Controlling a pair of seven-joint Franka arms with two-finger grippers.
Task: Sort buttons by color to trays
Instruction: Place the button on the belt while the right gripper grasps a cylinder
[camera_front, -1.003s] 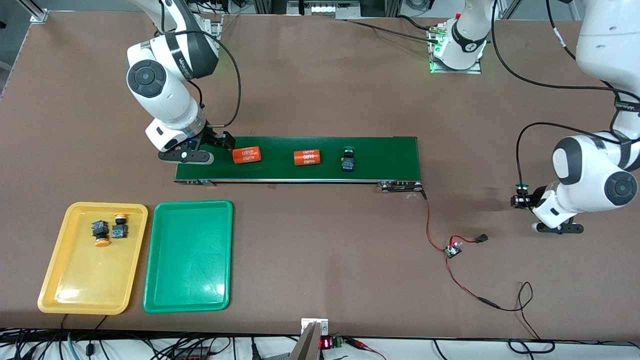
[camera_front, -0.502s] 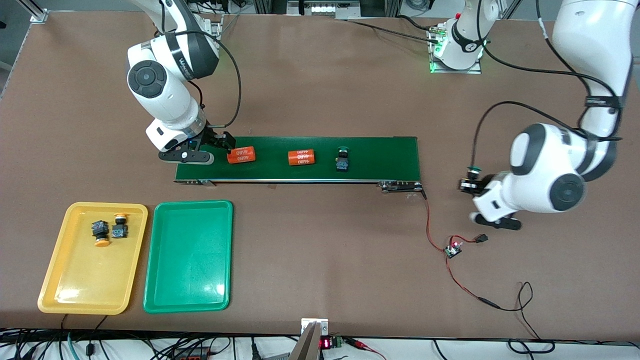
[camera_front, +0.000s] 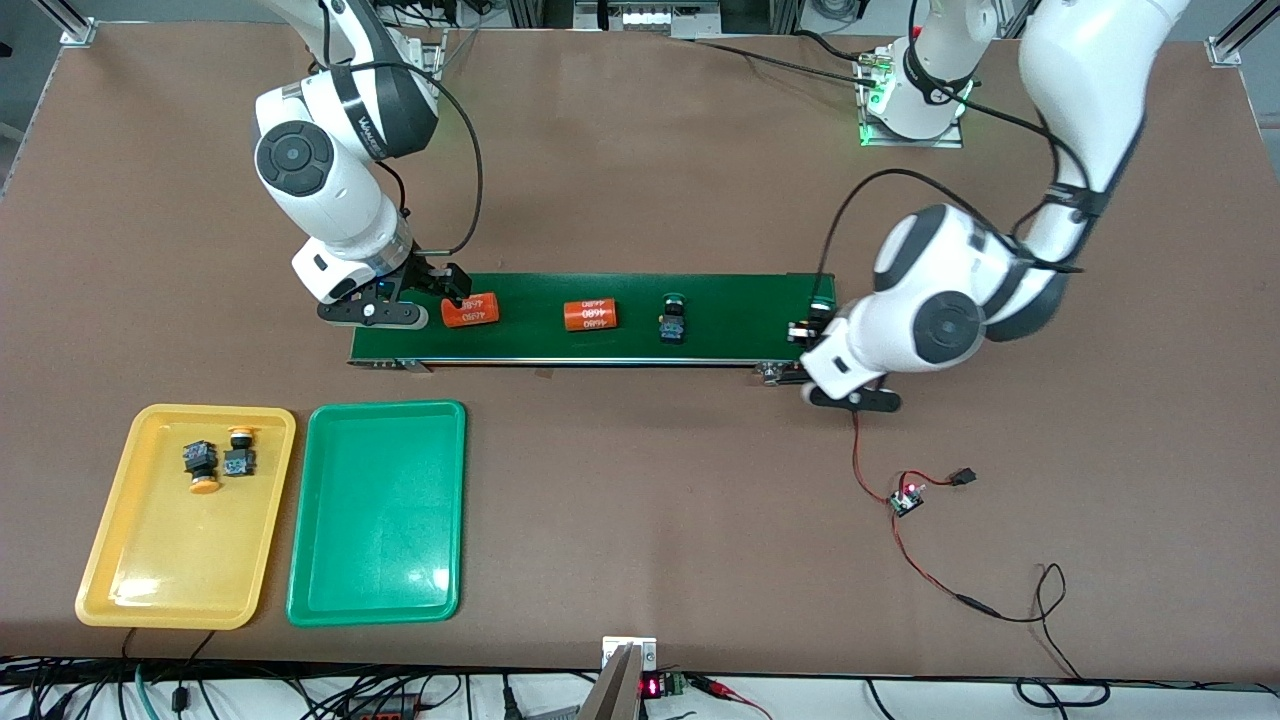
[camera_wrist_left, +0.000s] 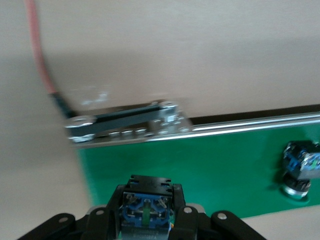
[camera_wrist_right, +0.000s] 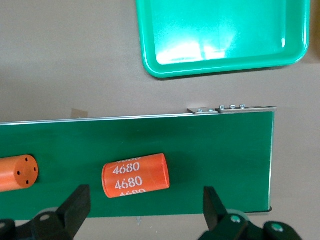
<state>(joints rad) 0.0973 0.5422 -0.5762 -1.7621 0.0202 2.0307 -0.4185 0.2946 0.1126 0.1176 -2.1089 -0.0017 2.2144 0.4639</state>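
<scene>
Nearest the front camera, toward the right arm's end of the tabletop (camera_front: 640, 520), lie the two trays side by side. The yellow tray (camera_front: 130, 590) holds two yellow-capped buttons (camera_front: 202, 465), (camera_front: 239, 453) lying close together in its part farther from the camera. The green tray (camera_front: 377, 580) beside it holds nothing. Toward the left arm's end, a small circuit board (camera_front: 906, 497) with red wires (camera_front: 925, 575) lies on the tabletop.

Farther from the camera runs the dark-green conveyor belt (camera_front: 740, 300). On it lie two orange cylinders (camera_front: 470, 310), (camera_front: 590, 315) with white numbers and, nearer the left arm's end, one green-capped button (camera_front: 672, 320) on its side.

The left end effector (camera_front: 803, 331) is over the conveyor's end toward the left arm, its fingers clamped on a button (camera_wrist_left: 145, 202) whose blue-and-black body shows in the left wrist view.

The right end effector (camera_front: 452, 287) waits over the opposite end of the belt, fingers (camera_wrist_right: 77, 202) spread wide apart, with the nearest orange cylinder below them and not gripped.
</scene>
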